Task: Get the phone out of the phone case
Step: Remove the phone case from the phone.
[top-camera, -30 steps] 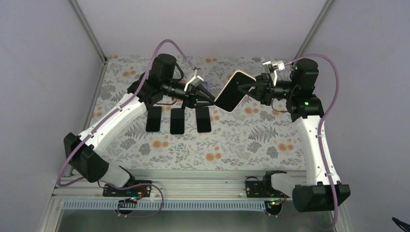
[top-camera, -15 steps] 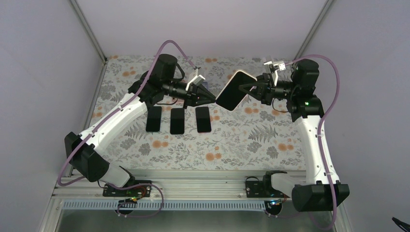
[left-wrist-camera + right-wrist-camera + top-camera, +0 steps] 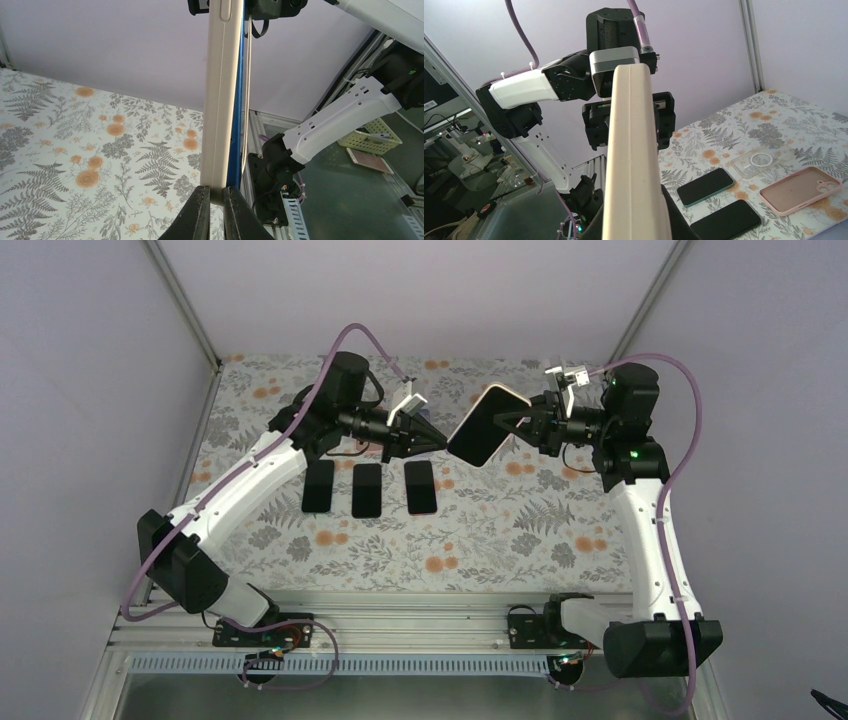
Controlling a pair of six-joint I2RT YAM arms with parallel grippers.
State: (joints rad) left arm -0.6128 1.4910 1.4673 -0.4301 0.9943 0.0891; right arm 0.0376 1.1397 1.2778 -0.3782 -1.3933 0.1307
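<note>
Both pairs of jaws are closed on the same thing. The left gripper (image 3: 216, 200) has its two dark fingers pinched together over the near end of the cream phone case (image 3: 219, 100). The right gripper (image 3: 503, 424) clamps the opposite end, and in its own wrist view the case runs straight up out of its fingers toward the left gripper (image 3: 629, 122) at the far end. The phone (image 3: 236, 130) is seated in the case. From the left wrist it shows as a thin blue edge along the right side of the cream rim, just outside the pinch of the left fingers. From above, its dark screen (image 3: 478, 430) faces up and toward the camera, and the case's pale rim (image 3: 499, 391) shows at the upper end. The whole piece hangs tilted in the air between the two grippers, clear of the table (image 3: 500, 540).

Nearest the camera, both arm bases sit on the rail at the table's near edge. The left arm leans out to the left, then reaches up and inward, with its wrist level and pointing right. The right arm rises almost straight up, then bends inward, with its wrist level and pointing left, so the left gripper (image 3: 441, 443) meets the right one over the far half of the table.

On the floral cloth below lie three dark phones in a row: (image 3: 319, 486), (image 3: 367, 490) and (image 3: 421, 487). The right wrist view also shows a clear case (image 3: 758, 162) and a pink case (image 3: 800, 190) lying flat beyond them.
</note>
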